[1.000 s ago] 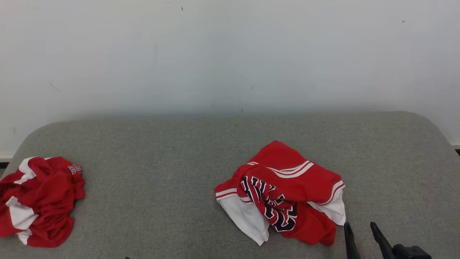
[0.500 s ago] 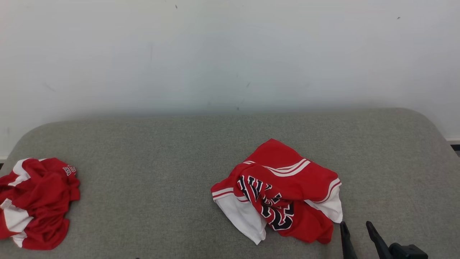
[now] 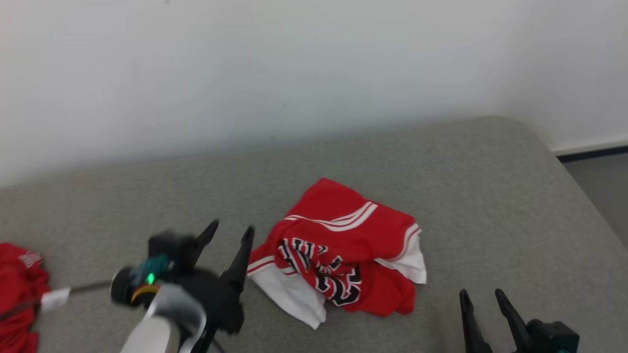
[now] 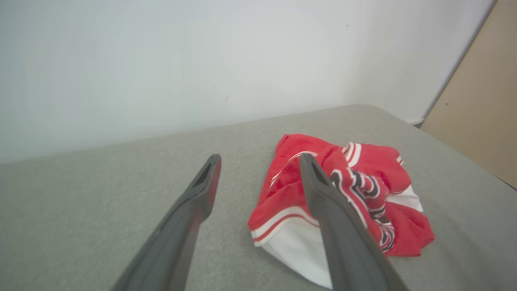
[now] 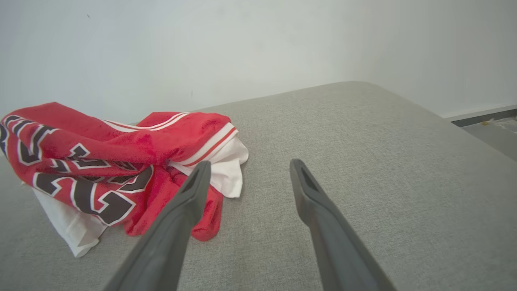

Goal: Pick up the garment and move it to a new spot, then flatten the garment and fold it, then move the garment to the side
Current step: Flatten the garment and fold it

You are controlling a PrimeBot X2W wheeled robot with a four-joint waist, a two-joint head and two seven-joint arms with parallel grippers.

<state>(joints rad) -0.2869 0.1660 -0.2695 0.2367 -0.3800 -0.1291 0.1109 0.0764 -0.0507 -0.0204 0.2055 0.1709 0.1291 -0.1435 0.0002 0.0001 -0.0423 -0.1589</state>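
Jaws stand wide apart and empty on both arms. The left gripper (image 3: 233,226) hangs above the grey cushion (image 3: 490,196), its two dark fingers spread and holding nothing, the nearer fingertip close beside the left edge of the garment (image 3: 343,245). Whether it brushes the cloth cannot be told. In the left wrist view one finger crosses in front of the red fabric. The right gripper (image 3: 480,292) sits low at the front right, fingers just as far apart and gripping nothing, near the garment's front right corner but clear of it.

The garment, a red jersey with white stripes and black lettering outlined in white, lies crumpled in a heap near the middle of the cushion, a white panel spilling out at its front left. A second red and white garment (image 3: 17,279) lies bunched at the far left, well apart. A pale wall (image 3: 294,73) rises behind the cushion, and a strip of floor (image 3: 603,181) shows past its right end.
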